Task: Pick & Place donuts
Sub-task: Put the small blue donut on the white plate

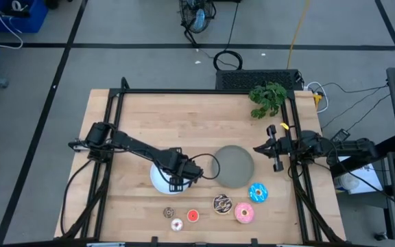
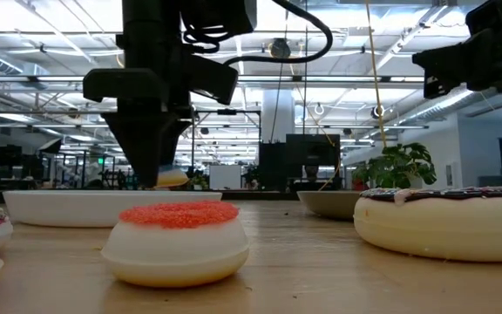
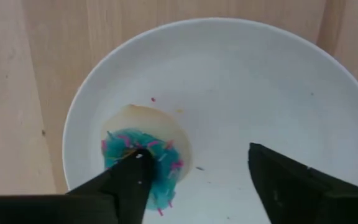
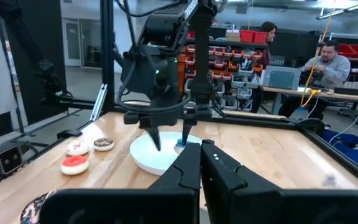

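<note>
The mini blue donut [image 3: 143,155] lies inside the white plate [image 3: 229,74], tilted on its side. My left gripper [image 3: 196,152] is open above that plate [image 1: 158,180], pointing down, one finger right at the donut and the other apart over bare plate. On the table's near part lie the large blue [image 1: 258,193], pink [image 1: 244,213] and brown sprinkled [image 1: 222,204] donuts. The mini red [image 1: 193,216], brown [image 1: 169,213] and pink-white [image 1: 177,224] donuts lie there too. My right gripper [image 1: 269,147] is shut and waits near the table's right edge. My left gripper is open, fingers pointing down into the white plate. One finger [image 3: 126,180] overlaps the mini blue donut's edge [image 3: 157,177] from above. Whether it touches the donut I cannot tell, since the finger hides that spot.
The empty grey plate [image 1: 233,166] sits just right of the white plate, between the two arms. A green plant [image 1: 267,98] stands at the far right corner. A black frame [image 1: 108,123] borders the table. People sit at desks [image 4: 325,59] in the room beyond.
</note>
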{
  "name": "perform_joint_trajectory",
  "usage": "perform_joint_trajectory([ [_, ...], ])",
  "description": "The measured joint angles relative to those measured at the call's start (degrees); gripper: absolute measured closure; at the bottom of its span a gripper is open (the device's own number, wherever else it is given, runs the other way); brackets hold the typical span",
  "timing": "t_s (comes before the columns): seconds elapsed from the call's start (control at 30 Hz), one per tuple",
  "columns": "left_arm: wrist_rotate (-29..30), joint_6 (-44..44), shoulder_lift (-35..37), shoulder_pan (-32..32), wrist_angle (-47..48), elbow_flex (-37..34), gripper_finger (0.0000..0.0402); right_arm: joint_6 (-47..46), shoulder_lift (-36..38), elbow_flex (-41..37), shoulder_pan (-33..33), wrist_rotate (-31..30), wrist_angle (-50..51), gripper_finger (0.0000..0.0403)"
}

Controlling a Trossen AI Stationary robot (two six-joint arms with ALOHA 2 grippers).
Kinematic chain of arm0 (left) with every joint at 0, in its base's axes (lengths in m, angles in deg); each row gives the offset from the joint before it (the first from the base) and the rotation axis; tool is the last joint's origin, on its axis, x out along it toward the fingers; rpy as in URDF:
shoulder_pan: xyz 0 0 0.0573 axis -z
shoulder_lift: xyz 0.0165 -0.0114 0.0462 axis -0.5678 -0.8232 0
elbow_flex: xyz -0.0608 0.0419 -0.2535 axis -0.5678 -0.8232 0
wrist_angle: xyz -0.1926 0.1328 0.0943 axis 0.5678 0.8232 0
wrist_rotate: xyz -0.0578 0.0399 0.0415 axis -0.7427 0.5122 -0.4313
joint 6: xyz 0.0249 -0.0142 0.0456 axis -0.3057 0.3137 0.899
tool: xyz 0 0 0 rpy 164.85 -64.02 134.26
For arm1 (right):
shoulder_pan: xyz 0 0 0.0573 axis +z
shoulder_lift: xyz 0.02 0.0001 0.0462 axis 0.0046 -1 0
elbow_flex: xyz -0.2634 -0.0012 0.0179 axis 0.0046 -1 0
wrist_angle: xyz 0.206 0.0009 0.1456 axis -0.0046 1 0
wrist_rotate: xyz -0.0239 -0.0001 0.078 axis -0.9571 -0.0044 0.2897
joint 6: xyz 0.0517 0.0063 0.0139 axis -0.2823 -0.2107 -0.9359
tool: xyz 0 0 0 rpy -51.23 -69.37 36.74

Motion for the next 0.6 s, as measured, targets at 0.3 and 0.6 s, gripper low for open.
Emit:
perform_joint_trajectory([
  [0.3,1.6,0.2,0.0,0.3,-1.2,0.0,0.0120,0.0,-18.3,0.0,0.0,-1.9,-17.1,0.0403],
  [0.6,3.2,-0.9,0.0,2.8,-0.8,0.0,0.0152,0.3,-46.7,6.2,3.5,-2.4,-31.9,0.0403],
])
